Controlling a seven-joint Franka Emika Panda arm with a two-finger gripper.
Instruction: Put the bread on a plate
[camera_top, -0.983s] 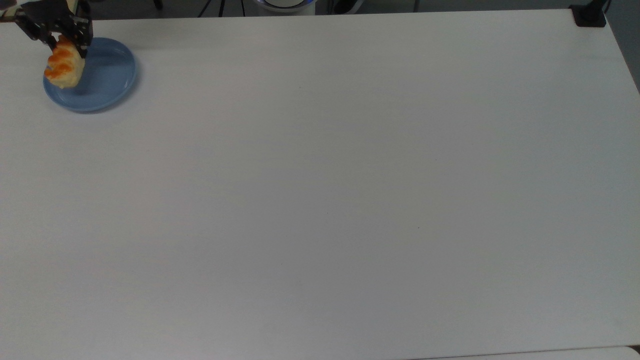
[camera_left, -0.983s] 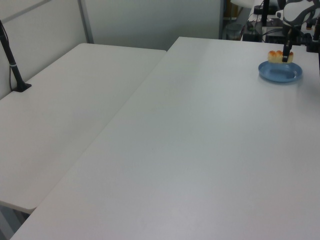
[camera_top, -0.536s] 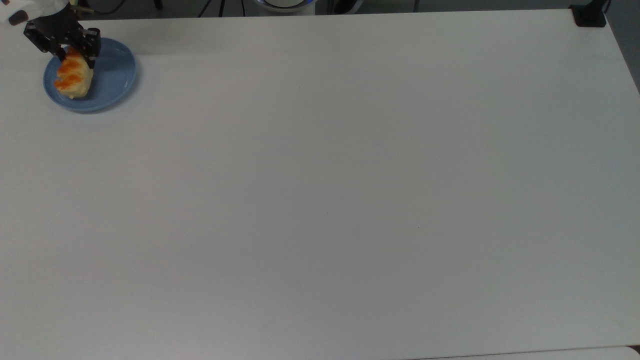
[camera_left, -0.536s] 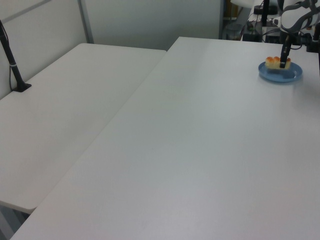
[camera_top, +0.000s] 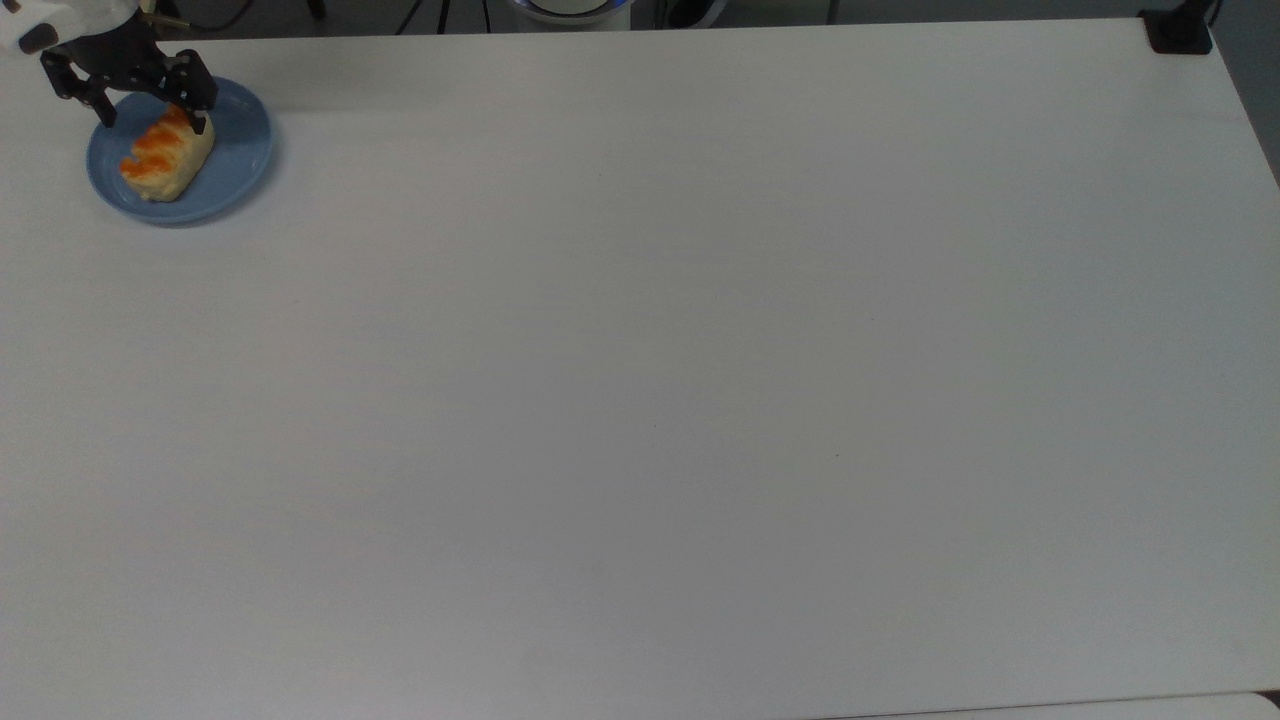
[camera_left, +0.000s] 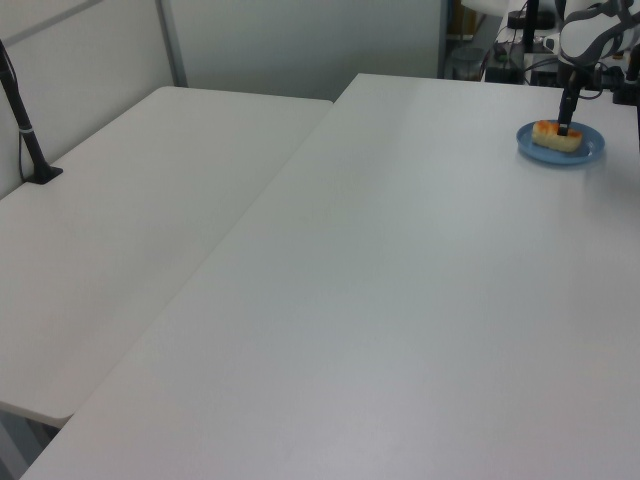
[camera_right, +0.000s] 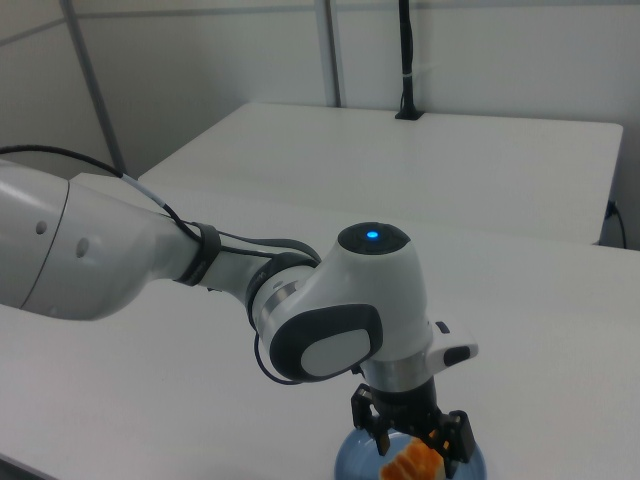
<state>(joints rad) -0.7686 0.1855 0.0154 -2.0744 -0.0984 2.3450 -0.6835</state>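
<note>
Since the earlier frames the bread (camera_top: 167, 160) has come down from a tilted, lifted pose, with one end hanging over the rim, to lie flat inside the plate (camera_top: 235, 165). The pincer (camera_top: 154, 112) has opened and its fingers now stand apart on either side of the bun's far end.

In the top view the plate sits near the worktop's (camera_top: 640, 400) upper-left corner, and the bread lies on it slantwise, its orange-brown patches up, toward the top view's left half of the plate. One black finger (camera_top: 198, 108) is just beside the bun's upper end, touching it or nearly so; the other (camera_top: 103, 105) stands clear of the bun over the plate's rim. The pincer holds nothing.

In the left view the plate (camera_left: 585, 151) is far off at the left view's upper right, with the bread (camera_left: 553, 136) resting on it and a dark finger (camera_left: 567, 108) coming down at the bun's top.

In the right view the arm's (camera_right: 150, 255) white wrist hangs above the plate (camera_right: 350, 458), with the pincer (camera_right: 414, 448) spread around the bread (camera_right: 415, 465) at the right view's bottom edge. A second pale worktop (camera_right: 420, 165) stands behind.
</note>
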